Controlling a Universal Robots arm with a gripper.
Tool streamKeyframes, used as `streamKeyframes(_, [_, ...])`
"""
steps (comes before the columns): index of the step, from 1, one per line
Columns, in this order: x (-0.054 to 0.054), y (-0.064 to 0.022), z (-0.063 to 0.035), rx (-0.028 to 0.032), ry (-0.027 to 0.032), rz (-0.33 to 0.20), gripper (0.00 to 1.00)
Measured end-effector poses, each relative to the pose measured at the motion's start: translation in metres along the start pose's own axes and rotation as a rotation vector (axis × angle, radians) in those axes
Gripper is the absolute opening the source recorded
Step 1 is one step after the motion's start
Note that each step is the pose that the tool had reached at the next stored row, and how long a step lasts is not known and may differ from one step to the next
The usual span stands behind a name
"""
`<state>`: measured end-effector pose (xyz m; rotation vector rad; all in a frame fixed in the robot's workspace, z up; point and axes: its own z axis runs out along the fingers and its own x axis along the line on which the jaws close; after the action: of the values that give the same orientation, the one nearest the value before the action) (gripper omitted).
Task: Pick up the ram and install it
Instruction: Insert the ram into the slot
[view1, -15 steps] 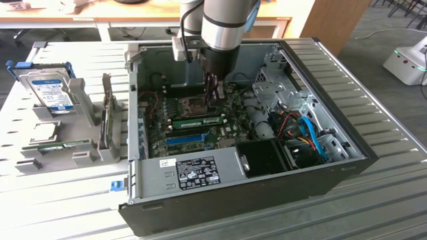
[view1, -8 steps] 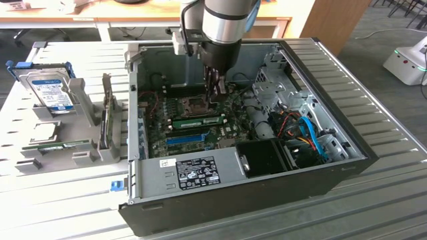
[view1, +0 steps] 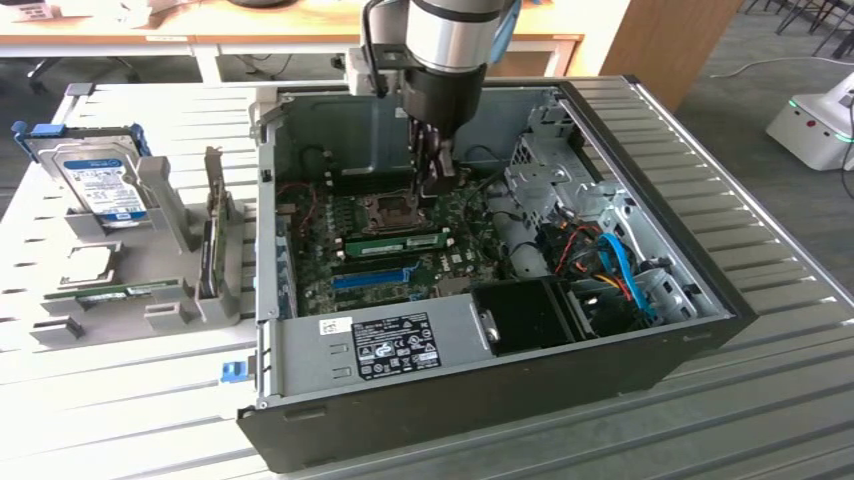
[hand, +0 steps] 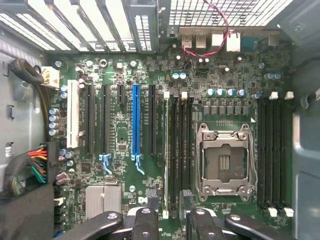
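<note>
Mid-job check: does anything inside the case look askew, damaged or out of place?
Nothing looks damaged or spilled. The CPU socket stands empty with its contacts exposed, and the ram beside it looks seated level. The open gripper hangs above it, holding nothing.

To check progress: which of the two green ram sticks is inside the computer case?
The ram on the motherboard, close to the end effector. The other stick lies outside the case on the grey holder, at the exterior view's left.
</note>
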<state>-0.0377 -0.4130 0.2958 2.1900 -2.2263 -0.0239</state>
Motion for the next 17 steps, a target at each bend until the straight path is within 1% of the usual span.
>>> streamKeyframes(10, [0.0,0.0002,-0.0176,0.0,0.0,0.0,0.31])
streamKeyframes(17, [0.0,0.0003,-0.0281,0.0,0.0,0.0,0.31])
